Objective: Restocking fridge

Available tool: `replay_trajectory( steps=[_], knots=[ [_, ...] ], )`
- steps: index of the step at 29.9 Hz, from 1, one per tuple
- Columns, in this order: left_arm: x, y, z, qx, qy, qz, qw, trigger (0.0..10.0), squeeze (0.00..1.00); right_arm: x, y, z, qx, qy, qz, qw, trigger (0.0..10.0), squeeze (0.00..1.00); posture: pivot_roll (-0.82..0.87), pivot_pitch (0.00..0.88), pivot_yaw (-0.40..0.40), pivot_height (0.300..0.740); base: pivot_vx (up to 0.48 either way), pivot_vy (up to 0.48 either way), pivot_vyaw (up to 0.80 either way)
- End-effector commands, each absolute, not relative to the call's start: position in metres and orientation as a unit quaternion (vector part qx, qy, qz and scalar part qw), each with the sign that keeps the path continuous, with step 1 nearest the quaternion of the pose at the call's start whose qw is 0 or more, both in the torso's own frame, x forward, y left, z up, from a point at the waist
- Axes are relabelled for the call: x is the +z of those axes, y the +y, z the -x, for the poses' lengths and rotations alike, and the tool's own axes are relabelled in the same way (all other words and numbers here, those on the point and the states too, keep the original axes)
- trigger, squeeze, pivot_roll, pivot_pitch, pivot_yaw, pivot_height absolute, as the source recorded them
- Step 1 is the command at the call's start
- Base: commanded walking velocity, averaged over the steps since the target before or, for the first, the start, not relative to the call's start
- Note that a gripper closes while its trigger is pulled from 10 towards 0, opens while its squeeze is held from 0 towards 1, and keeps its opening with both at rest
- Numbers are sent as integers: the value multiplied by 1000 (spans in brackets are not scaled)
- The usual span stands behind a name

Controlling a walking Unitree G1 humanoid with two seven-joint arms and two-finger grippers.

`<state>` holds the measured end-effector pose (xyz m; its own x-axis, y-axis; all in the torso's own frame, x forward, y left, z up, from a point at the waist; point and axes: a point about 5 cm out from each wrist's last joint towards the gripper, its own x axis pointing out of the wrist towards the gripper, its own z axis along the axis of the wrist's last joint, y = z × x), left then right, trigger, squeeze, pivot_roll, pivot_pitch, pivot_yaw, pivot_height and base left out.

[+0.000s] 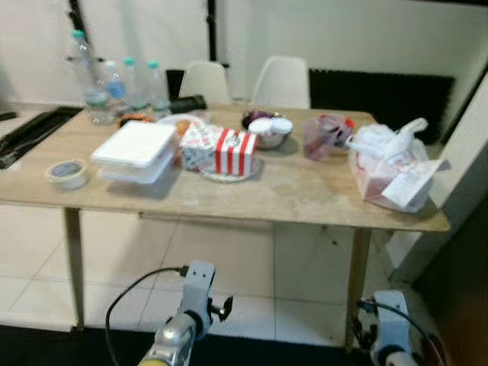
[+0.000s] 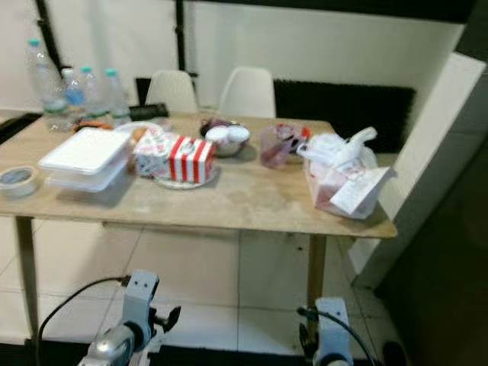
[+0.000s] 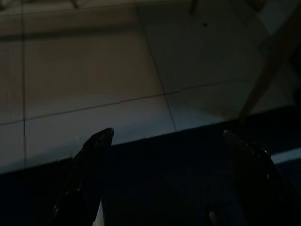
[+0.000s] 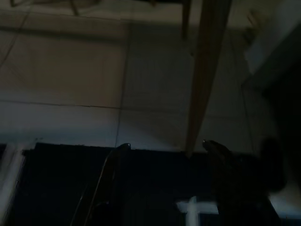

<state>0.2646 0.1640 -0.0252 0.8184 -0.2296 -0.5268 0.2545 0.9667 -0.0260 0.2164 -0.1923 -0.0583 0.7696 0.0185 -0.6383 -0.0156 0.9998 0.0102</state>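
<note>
A wooden table (image 1: 290, 191) carries the groceries. Several water bottles (image 1: 122, 88) stand at its back left. Stacked white foam boxes (image 1: 136, 151) lie front left, beside a red-and-white striped carton (image 1: 232, 151). Behind the carton sits a covered bowl (image 1: 271, 130), with a pink cup (image 1: 324, 136) to its right. A white plastic bag over a pink container (image 1: 389, 168) rests at the right end. Both arms hang low in front of the table: left arm (image 1: 191, 305), right arm (image 1: 393, 328). My left gripper (image 3: 168, 132) and right gripper (image 4: 166, 144) are open over the floor, holding nothing.
A tape roll (image 1: 67, 172) lies near the table's left front edge. Two white chairs (image 1: 282, 82) stand behind the table. A white panel (image 1: 469, 152) and a dark surface (image 1: 457, 297) close off the right side. A table leg (image 4: 204, 70) stands close to the right gripper. Pale floor tiles (image 1: 229, 259) run under the table.
</note>
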Motion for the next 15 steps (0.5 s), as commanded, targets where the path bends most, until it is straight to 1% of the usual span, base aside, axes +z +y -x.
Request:
replay_trajectory(
  steps=[1,6,7,9,15],
  knots=[
    [-26,160,-265,-139,277,-28,950,10000,0,-58,-199,-215,-4,339,-2,941,10000,0,-61,0,7,740,330,0,-800],
    [-26,157,-264,-141,278,-27,950,10000,0,-59,-201,-212,-17,341,-10,940,10000,0,-65,0,0,740,328,0,-800],
    [-26,157,-264,-142,278,-27,950,10000,0,-59,-202,-212,-18,341,-10,940,10000,0,-65,0,0,740,322,0,-494],
    [-27,156,-263,-143,279,-26,949,10000,0,-60,-202,-211,-14,341,-2,940,10000,0,-65,0,0,740,289,0,0],
    [-36,155,-254,-154,310,-35,937,10000,0,-60,-203,-210,-12,343,2,939,10000,0,-71,0,-6,740,0,0,0]
  ],
)
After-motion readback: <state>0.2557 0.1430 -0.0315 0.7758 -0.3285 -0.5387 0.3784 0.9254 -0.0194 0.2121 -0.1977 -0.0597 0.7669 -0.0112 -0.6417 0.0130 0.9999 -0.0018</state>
